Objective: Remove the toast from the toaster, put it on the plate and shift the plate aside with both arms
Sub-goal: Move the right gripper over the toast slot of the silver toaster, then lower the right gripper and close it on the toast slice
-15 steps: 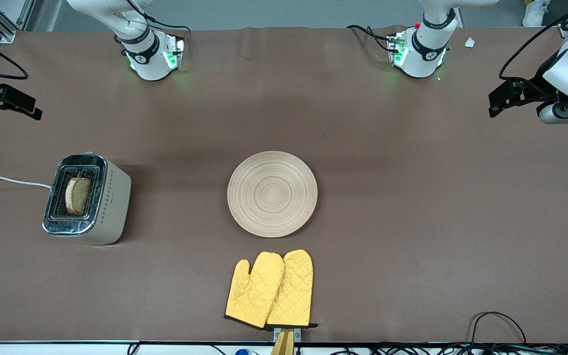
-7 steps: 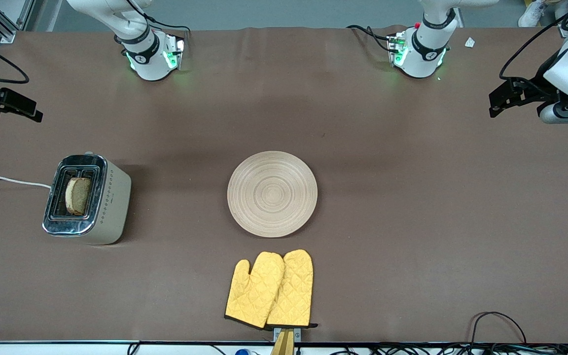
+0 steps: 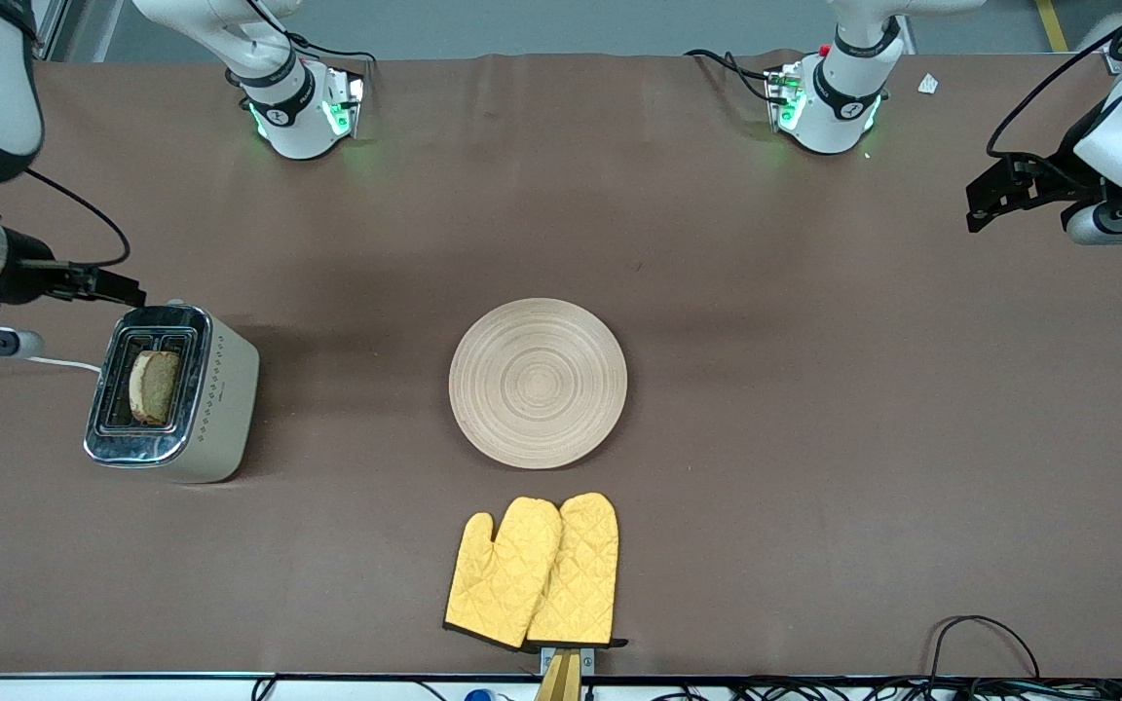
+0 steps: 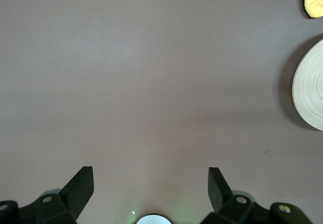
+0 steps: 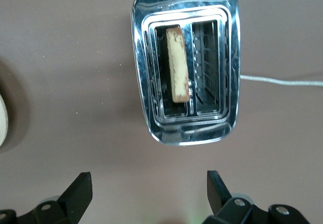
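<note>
The toast [image 3: 154, 387] stands in one slot of the silver toaster [image 3: 220, 399] toward the right arm's end of the table. It also shows edge-on in the right wrist view [image 5: 176, 70]. The round beige plate [image 3: 538, 382] lies mid-table, bare. My right gripper [image 3: 123, 290] hangs open and empty, just off the toaster's end that faces the robots' bases; in its wrist view [image 5: 147, 188] the toaster [image 5: 146, 108] lies ahead of the jaws. My left gripper [image 3: 982, 200] waits open and empty over bare table at the left arm's end, and in its wrist view [image 4: 150, 181] the plate's rim [image 4: 310, 93] shows.
Two yellow quilted oven mitts [image 3: 534, 571] lie nearer the front camera than the plate. The toaster's white cord [image 3: 64, 363] runs off the table's end. Black cables [image 3: 980, 633] lie at the table's front edge.
My right arm has swung in from the table's end, and its gripper now hangs close beside the toaster. The left arm, plate and toast have not moved.
</note>
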